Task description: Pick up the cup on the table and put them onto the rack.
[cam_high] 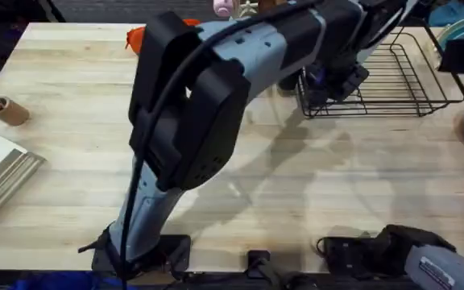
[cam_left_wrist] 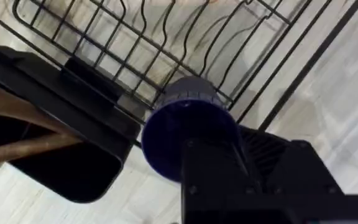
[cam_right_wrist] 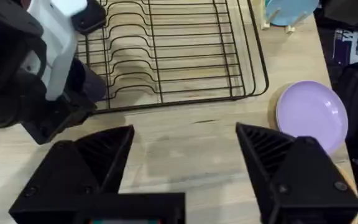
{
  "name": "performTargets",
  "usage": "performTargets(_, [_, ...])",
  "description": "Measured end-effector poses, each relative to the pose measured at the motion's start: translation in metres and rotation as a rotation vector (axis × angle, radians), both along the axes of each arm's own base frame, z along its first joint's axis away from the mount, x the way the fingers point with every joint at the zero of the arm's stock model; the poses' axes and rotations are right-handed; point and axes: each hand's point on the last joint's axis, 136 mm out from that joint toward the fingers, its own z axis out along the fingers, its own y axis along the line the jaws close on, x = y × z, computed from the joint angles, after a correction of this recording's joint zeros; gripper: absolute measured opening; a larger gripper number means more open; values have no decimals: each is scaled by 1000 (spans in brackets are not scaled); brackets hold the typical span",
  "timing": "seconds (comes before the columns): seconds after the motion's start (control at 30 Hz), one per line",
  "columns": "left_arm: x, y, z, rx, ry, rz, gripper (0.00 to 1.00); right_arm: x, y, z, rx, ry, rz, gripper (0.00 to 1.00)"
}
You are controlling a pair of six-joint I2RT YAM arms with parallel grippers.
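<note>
Pale wooden table with visible grain carries the whole setup; the black wire rack sits at its far right. The left arm rises from its base at the lower left and stretches diagonally across the middle toward the rack, large and dark under the overhead camera. Its gripper sits at the rack's near-left corner. In the left wrist view the cup, dark navy and without a handle, is clamped in the left gripper; one black finger lies across the front of the cup and the cup's ribbed end points toward the rack's wires. The cup is off the tabletop, at the rack's edge, just beside a dark holder with wooden utensils in it; whether the cup touches the wires cannot be told. The right gripper is high over the table, near the arm's own base, its two black fingers well apart with nothing between them. From the right wrist view, the rack lies ahead and a purple plate rests on the table just beside the rack's corner. At the table's left edge are a small cylinder holding utensils and a pale slatted board.
</note>
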Motion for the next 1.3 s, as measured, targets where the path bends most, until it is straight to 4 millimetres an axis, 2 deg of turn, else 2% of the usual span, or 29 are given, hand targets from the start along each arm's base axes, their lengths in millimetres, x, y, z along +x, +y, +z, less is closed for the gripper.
performTargets(0.4, [1, -1, 1, -5, -3, 0, 87, 0, 0, 0, 0, 0, 0, 996])
performTargets(0.53, [1, -1, 1, -5, -4, 0, 175, 0, 0, 0, 0, 0, 0, 996])
performTargets(0.7, [1, -1, 3, -8, -4, 0, 213, 0, 0, 0, 0, 0, 0, 996])
performTargets(0.87, [3, -4, 15, -23, -15, -2, 286, 0, 0, 0, 0, 0, 0, 996])
performTargets(1.3, [7, -9, 53, -67, -54, -2, 354, 0, 0, 0, 0, 0, 0, 996])
